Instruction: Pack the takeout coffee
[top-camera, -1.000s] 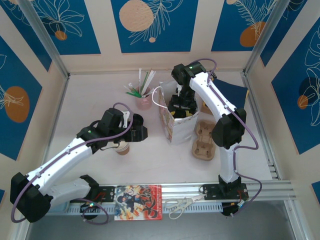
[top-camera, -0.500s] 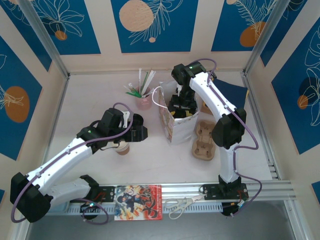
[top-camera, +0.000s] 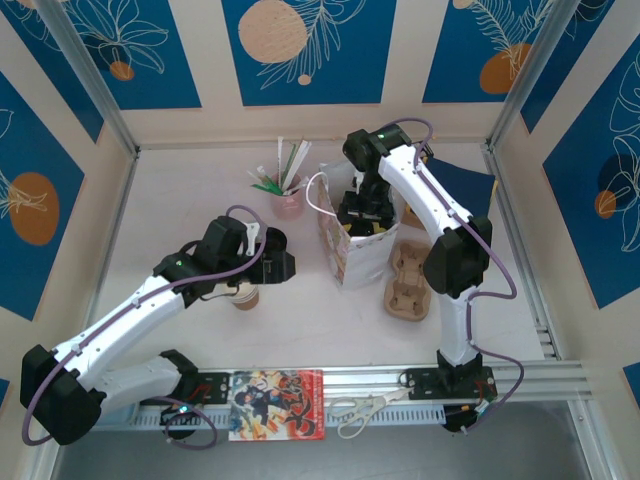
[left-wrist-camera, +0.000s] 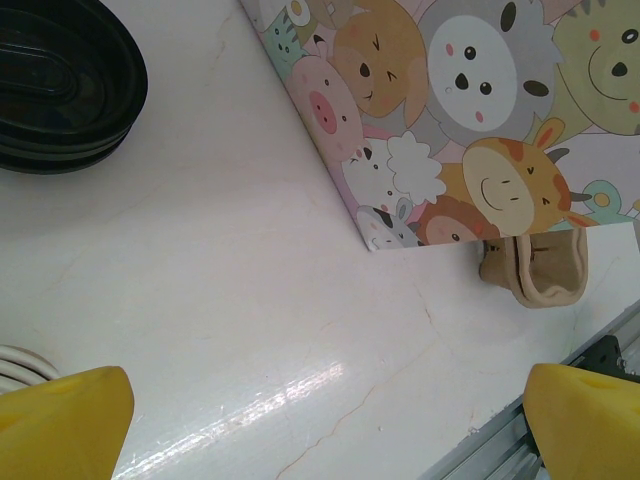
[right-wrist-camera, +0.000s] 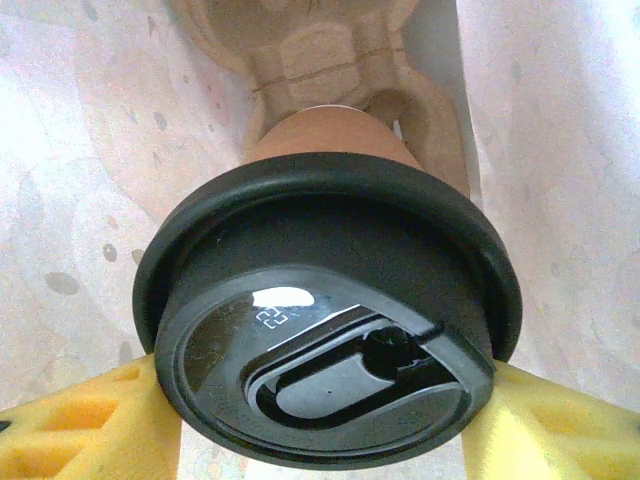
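Seen from above, the right gripper (top-camera: 358, 215) reaches into the mouth of the white paper bag printed with cartoon animals (top-camera: 345, 262), right of the frame's centre, and the bag hides what it carries. Its wrist camera supplies that: yellow fingers (right-wrist-camera: 80, 420) press on both sides of a kraft-brown paper cup with a black plastic lid (right-wrist-camera: 325, 320), inside the bag above a moulded pulp carrier (right-wrist-camera: 320, 50). Left of centre, the left gripper (top-camera: 270, 265) hangs over an open kraft-brown paper cup (top-camera: 245, 296). Its wrist view shows the jaws spread wide with bare table between them.
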